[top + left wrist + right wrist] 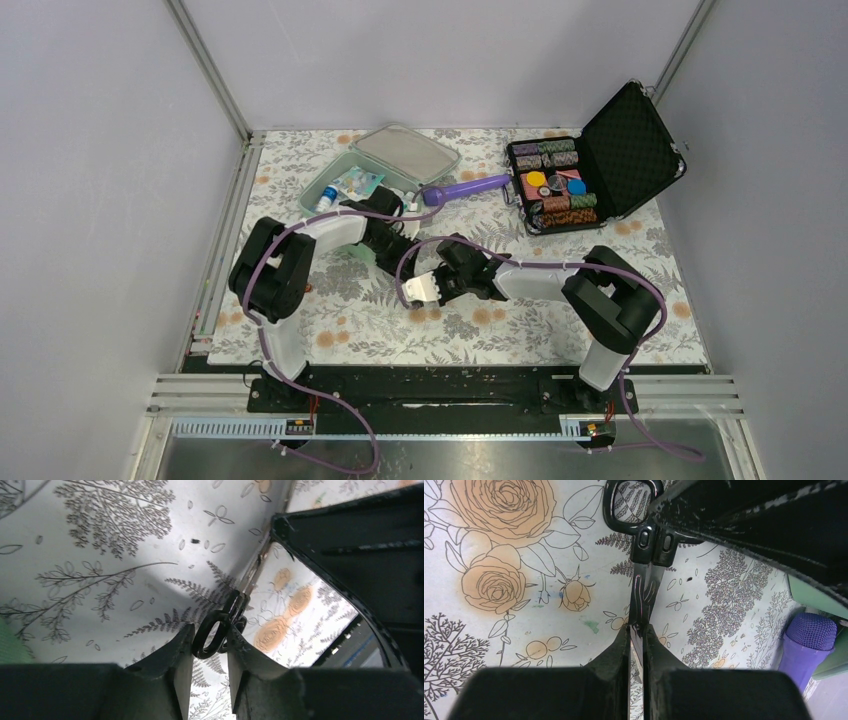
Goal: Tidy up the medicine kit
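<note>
Medicine kit point(405, 155) sits open at the far left of the floral cloth point(500, 320), lid tipped back, a few bits lying inside, right beside where the action is. The step in hand looks like a handover of the scissors point(644, 545) between the two arms.

The right gripper point(638, 630) is clenched on the blades, with the handles pointing away from it. The left gripper point(210, 636) has its fingers on either side of the handle loops. They look about touching, but honestly I can't tell if it's biting.

My two cents: get the left one squeezed firmly on the loops before the right lets go. Then release the blades slowly and back off straight along them so nothing twists. After that, swing over to the kit and lay them flat, minding the purple thing point(465, 186) by its rim.
</note>
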Controlling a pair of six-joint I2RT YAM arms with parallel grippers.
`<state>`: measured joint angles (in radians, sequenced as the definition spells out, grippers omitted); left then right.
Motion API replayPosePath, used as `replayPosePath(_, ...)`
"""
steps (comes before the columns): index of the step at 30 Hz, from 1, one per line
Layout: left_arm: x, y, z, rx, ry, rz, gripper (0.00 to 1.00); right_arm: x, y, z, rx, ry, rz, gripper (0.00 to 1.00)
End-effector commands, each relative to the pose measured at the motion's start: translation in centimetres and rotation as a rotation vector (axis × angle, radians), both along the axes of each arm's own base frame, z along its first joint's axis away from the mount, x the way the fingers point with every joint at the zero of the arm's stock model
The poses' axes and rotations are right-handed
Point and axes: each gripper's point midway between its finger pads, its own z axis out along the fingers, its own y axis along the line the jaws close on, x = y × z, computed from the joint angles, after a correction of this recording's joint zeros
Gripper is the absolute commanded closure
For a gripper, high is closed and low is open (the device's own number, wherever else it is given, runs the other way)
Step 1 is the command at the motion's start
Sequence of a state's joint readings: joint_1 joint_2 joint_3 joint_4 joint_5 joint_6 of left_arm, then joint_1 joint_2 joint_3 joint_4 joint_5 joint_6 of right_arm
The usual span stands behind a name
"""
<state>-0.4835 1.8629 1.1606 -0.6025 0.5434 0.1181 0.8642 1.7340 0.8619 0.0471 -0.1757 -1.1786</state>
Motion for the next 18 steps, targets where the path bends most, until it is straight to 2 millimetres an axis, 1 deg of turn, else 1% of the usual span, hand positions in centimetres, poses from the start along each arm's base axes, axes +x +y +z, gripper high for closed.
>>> replayPosePath(1,-1.0,-1.2,0.9,-0.077,0.046,-0.05,0.78,-2.9,-2.3,-3.3,-0.093,0.126,0.014,1.0)
replayPosePath(4,-0.8,-1.7,1.2,-0.109,0.034,-0.049,0.85,-2.9,-2.4,-3.3,-0.094,0.125,0.013,1.0)
replayPosePath(8,-0.8,-2.5,1.8,-0.172,0.022,-0.072,1.0,-2.9,-2.3,-3.3,-0.09,0.125,0.018,1.0)
replayPosePath(9,-1.0,-2.6,2.0,-0.187,0.024,-0.082,1.0,-2.9,-2.3,-3.2,-0.087,0.127,0.017,0.99)
replayPosePath(11,-1.1,-2.6,2.3,-0.192,0.023,-0.091,1.0,-2.6,-2.0,-2.5,-0.063,0.128,0.005,0.89)
replayPosePath(12,-1.2,-2.4,2.6,-0.189,0.018,-0.091,1.0,-2.4,-1.7,-1.8,-0.04,0.131,-0.014,0.83)
replayPosePath(13,-1.1,-2.1,2.9,-0.188,0.013,-0.088,1.0,-1.9,-1.6,-0.7,-0.007,0.133,-0.044,0.78)
replayPosePath(15,-1.1,-1.4,3.9,-0.204,-0.005,-0.077,1.0,-1.0,-1.5,2.0,0.058,0.153,-0.107,0.7)
replayPosePath(16,-0.9,-1.1,4.7,-0.223,-0.02,-0.073,1.0,-0.7,-1.7,3.3,0.081,0.168,-0.139,0.66)
replayPosePath(18,-0.9,-0.4,6.2,-0.253,-0.047,-0.074,1.0,-0.7,-2.6,6.2,0.145,0.227,-0.197,0.59)
